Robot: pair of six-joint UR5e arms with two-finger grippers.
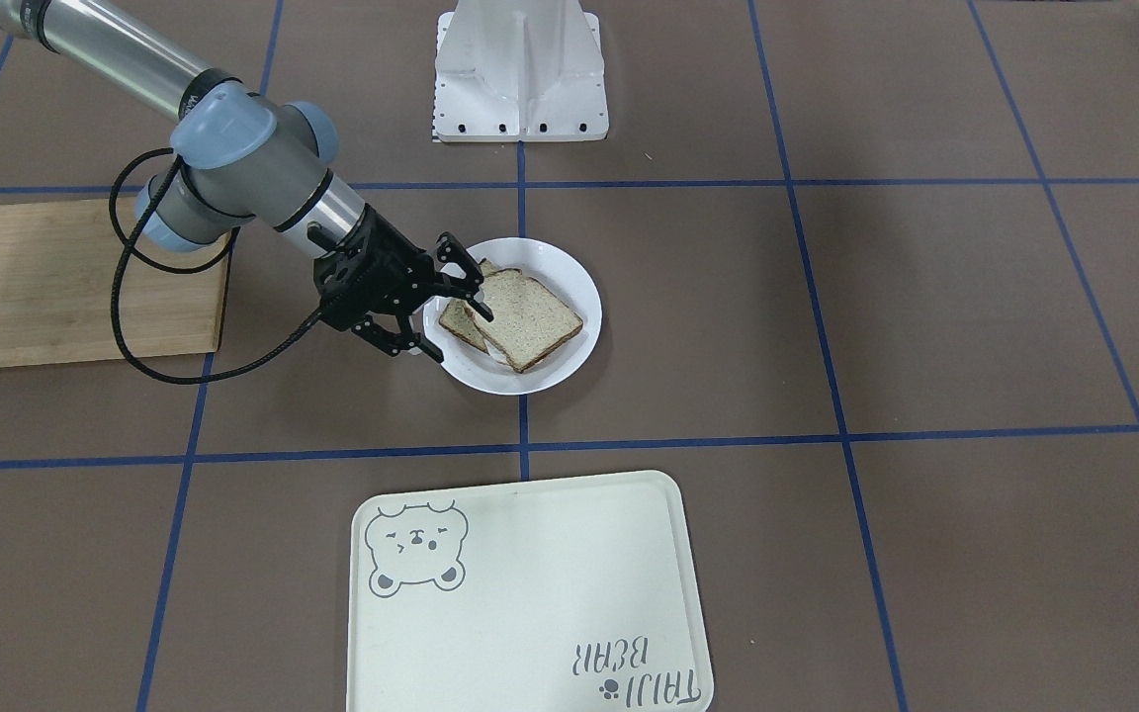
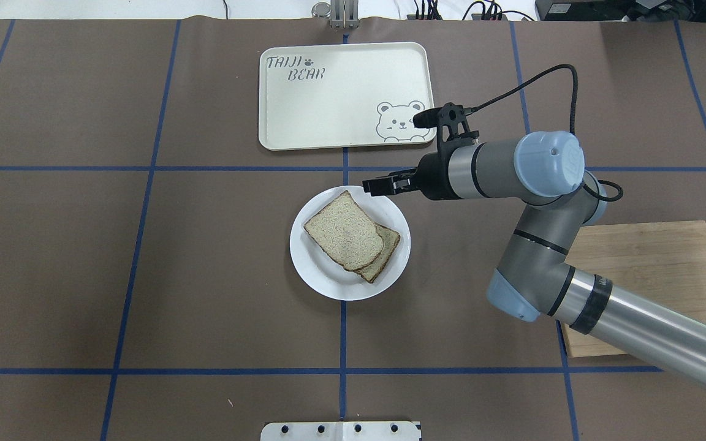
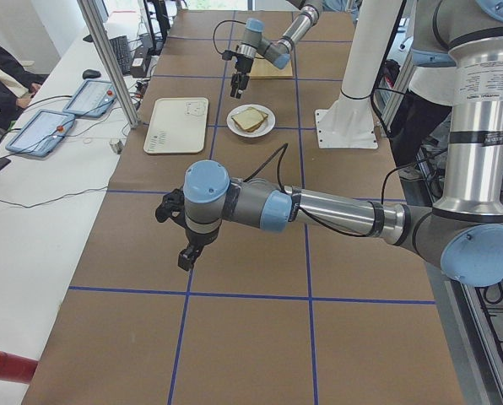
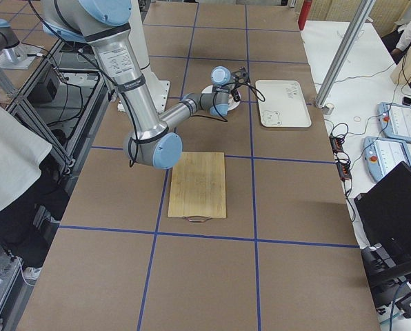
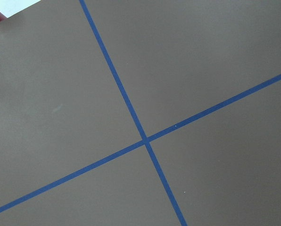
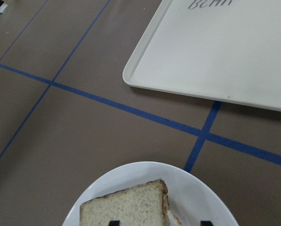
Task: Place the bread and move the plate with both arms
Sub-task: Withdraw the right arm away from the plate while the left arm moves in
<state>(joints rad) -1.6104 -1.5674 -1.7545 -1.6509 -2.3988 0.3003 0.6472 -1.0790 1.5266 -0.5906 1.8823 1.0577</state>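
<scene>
Two bread slices lie stacked on the white plate (image 2: 328,278) at the table's middle. The top slice (image 2: 344,231) overlaps the lower one (image 2: 388,248). My right gripper (image 2: 372,185) is open and empty; it hovers at the plate's rim on the tray side. In the front view its fingers (image 1: 446,331) stand apart over the plate's edge (image 1: 569,272), beside the top slice (image 1: 530,318). The right wrist view shows the slice (image 6: 126,209) and two separated fingertips (image 6: 113,222). My left gripper (image 3: 186,253) shows only in the left side view, far from the plate; it is open.
A cream tray with a bear drawing (image 2: 341,92) lies just beyond the plate. A wooden cutting board (image 2: 653,269) lies under my right arm. The white robot base (image 1: 520,74) stands at the near edge. The left wrist view shows mostly brown table with blue tape lines (image 5: 145,140).
</scene>
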